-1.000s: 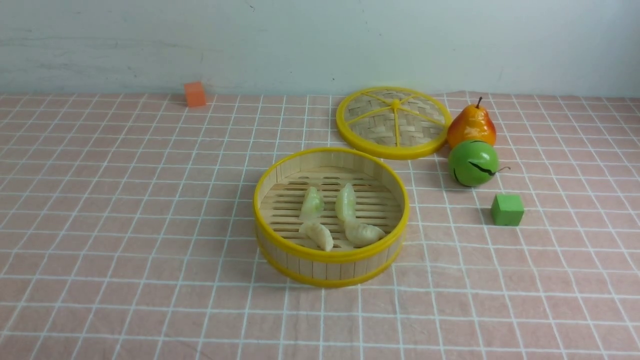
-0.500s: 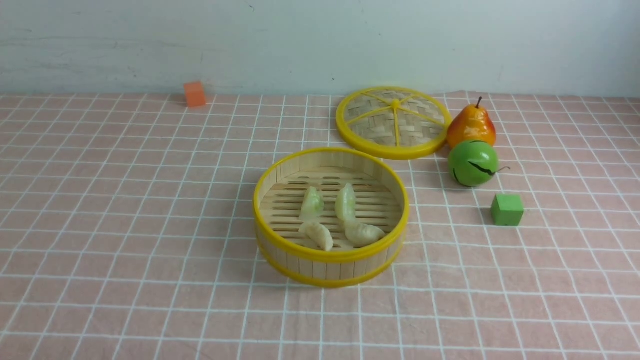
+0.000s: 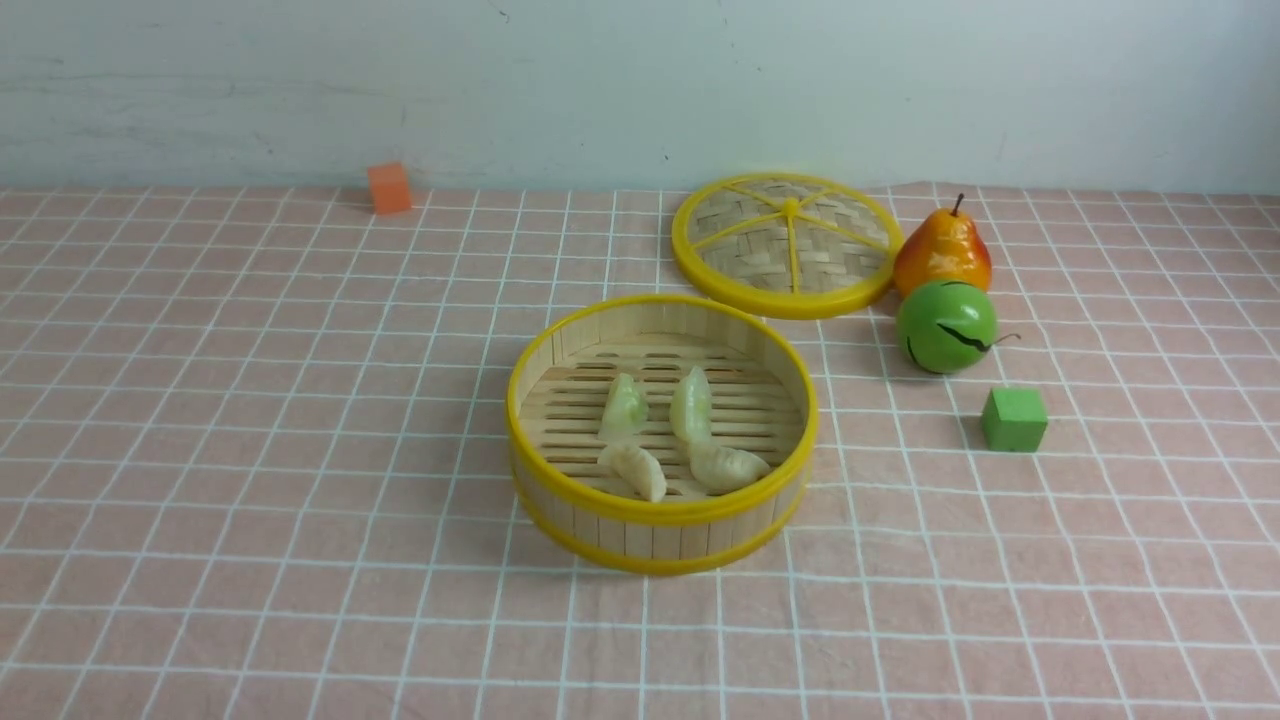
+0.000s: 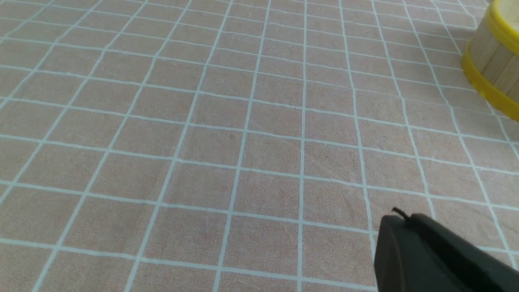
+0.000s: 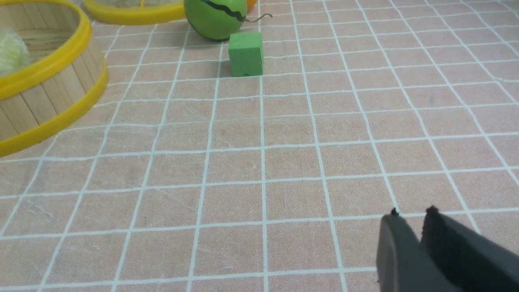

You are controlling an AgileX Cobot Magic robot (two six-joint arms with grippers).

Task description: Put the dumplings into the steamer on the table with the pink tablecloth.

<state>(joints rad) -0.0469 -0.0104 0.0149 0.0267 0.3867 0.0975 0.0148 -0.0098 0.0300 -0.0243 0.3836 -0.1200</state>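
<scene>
On pink tablecloth (image 3: 250, 450): steamer (image 3: 662, 515) w/ dumplings (image 3: 680, 435).

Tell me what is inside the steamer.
Four dumplings lie on the slatted floor of the steamer: two pale green behind, two cream in front. The near wall hides the floor's front strip.

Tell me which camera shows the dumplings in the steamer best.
The front view: all four dumplings lie in plain sight on the slatted floor of the steamer. The right wrist view catches only a pale sliver of one dumpling at its edge. The left wrist view shows just the steamer's outer wall, no dumplings.
</scene>
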